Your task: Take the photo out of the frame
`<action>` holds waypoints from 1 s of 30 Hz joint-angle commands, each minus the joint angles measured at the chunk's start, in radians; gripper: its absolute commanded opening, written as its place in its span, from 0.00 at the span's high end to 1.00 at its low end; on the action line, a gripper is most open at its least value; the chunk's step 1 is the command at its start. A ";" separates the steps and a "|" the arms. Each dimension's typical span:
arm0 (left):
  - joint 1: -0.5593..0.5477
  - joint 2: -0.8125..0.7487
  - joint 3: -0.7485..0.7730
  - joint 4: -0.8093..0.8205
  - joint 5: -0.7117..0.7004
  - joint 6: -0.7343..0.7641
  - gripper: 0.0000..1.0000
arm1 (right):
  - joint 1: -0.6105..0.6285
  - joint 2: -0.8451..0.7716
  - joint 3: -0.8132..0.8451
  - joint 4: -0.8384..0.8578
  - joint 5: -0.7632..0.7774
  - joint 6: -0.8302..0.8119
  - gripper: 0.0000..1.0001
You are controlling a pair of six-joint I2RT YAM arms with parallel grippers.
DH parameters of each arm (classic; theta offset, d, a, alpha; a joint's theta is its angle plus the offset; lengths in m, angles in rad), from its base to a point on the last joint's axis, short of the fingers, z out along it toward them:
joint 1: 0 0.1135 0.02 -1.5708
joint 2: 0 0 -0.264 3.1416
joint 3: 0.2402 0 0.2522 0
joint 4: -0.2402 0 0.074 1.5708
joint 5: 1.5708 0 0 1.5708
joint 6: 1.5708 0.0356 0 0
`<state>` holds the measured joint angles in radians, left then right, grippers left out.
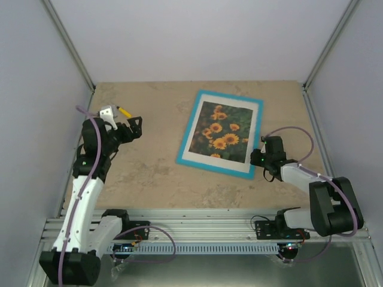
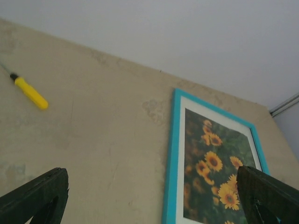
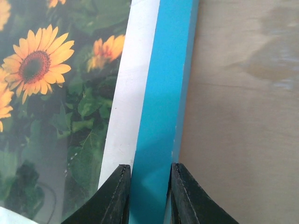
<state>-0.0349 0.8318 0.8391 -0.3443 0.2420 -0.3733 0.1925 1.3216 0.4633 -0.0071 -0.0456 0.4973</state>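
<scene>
The frame [image 1: 189, 130], with a thin turquoise border, lies flat and face up on the table right of centre. The photo [image 1: 222, 131] of sunflowers sits inside it behind a white mat [image 3: 133, 84]. My right gripper [image 1: 261, 156] is at the frame's right edge, toward the near end. In the right wrist view the gripper [image 3: 149, 170] has its jaws closed narrowly around the turquoise border [image 3: 163, 93], one finger on the mat side and one at the outer edge. My left gripper [image 1: 136, 127] is open and empty, held above the table far to the left. Its view shows the frame [image 2: 172, 154] and photo [image 2: 210, 168] ahead.
A yellow-handled tool [image 1: 124, 112] lies on the table at the far left, also seen in the left wrist view [image 2: 30, 92]. White walls with metal posts close the table at the back and both sides. Beige tabletop [image 1: 155, 161] lies between the arms.
</scene>
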 commanded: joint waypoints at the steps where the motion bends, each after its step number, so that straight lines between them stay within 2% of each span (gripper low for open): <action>1: -0.008 0.076 0.033 -0.087 0.017 -0.075 0.00 | 0.061 0.022 0.041 0.144 -0.139 -0.086 0.96; 4: -0.048 0.110 0.008 -0.064 0.035 -0.119 0.00 | 0.102 0.053 0.048 0.189 -0.165 -0.093 0.96; 9: -0.180 0.166 -0.023 -0.058 -0.074 -0.168 0.00 | 0.130 0.099 0.073 0.228 -0.191 -0.104 0.96; 19: -0.334 0.315 -0.075 -0.072 -0.250 -0.221 0.01 | 0.142 0.109 0.057 0.275 -0.198 -0.118 0.95; 22: -0.378 0.355 -0.071 -0.092 -0.338 -0.231 0.02 | 0.142 0.105 0.047 0.283 -0.200 -0.115 0.95; 30: -0.451 0.517 -0.067 -0.080 -0.406 -0.251 0.07 | 0.142 0.073 0.025 0.292 -0.201 -0.102 0.90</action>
<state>-0.4690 1.2968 0.7712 -0.4213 -0.1017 -0.6044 0.3241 1.4345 0.4942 0.1822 -0.1986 0.3946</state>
